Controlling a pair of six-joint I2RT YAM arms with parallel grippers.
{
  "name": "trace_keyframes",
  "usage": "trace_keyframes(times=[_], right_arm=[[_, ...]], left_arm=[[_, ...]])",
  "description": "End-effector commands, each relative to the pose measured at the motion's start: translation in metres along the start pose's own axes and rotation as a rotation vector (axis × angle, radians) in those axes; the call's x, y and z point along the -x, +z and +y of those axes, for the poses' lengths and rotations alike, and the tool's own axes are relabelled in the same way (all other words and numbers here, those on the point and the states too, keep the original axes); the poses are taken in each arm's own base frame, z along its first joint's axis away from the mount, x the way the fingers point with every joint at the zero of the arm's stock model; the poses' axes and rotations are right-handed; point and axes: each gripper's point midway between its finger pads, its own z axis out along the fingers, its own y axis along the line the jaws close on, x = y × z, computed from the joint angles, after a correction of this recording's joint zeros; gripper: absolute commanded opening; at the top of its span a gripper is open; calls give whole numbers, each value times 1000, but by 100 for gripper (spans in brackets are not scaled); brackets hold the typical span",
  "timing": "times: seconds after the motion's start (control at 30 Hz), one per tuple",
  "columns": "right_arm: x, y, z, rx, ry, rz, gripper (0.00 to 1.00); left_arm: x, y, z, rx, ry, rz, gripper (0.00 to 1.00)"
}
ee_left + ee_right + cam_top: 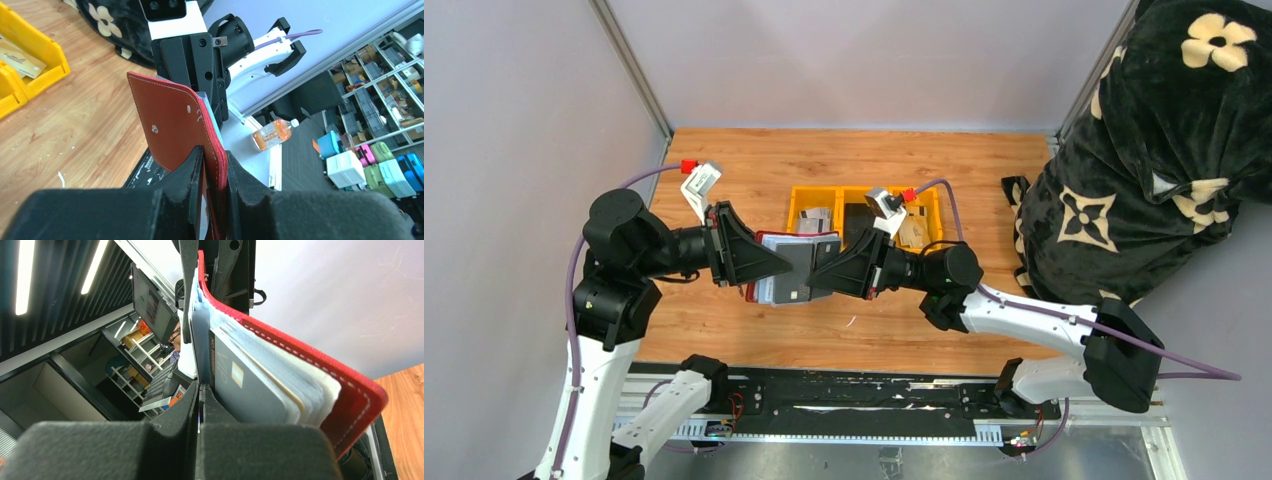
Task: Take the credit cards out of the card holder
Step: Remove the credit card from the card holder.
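Note:
The dark-red card holder (750,292) hangs in the air between the two arms, above the wooden table. My left gripper (215,155) is shut on its lower edge, its snap flap (170,125) standing up. Several grey-white credit cards (260,390) fan out of the open holder (355,400). My right gripper (200,387) faces it from the other side, shut on the edge of one grey card (200,340) that stands apart from the rest of the stack. In the top view the two grippers (774,265) (819,272) meet over the cards (796,262).
Yellow bins (809,205) holding cards sit on the table behind the grippers, one bin also in the left wrist view (30,65). A black plush bag with cream flowers (1164,150) fills the right side. A black rail (824,395) runs along the near edge.

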Motion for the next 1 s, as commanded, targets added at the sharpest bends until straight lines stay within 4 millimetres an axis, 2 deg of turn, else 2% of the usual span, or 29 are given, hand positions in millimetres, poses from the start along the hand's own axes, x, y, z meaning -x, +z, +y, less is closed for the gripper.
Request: trace_keyframes(times=[0.0, 0.2, 0.57, 0.73, 0.97], right_arm=[[17, -8, 4, -13, -42, -74, 0], [16, -11, 7, -18, -62, -74, 0], [14, -15, 1, -59, -79, -73, 0], [13, -20, -1, -80, -92, -75, 0], [11, -24, -3, -102, -105, -73, 0]], left_arm=[[-3, -4, -19, -73, 13, 23, 19], [1, -2, -16, -56, 21, 7, 19], [4, -3, -18, -51, 43, 7, 20], [6, -3, -20, -56, 47, 7, 15], [9, -2, -22, -65, 43, 6, 15]])
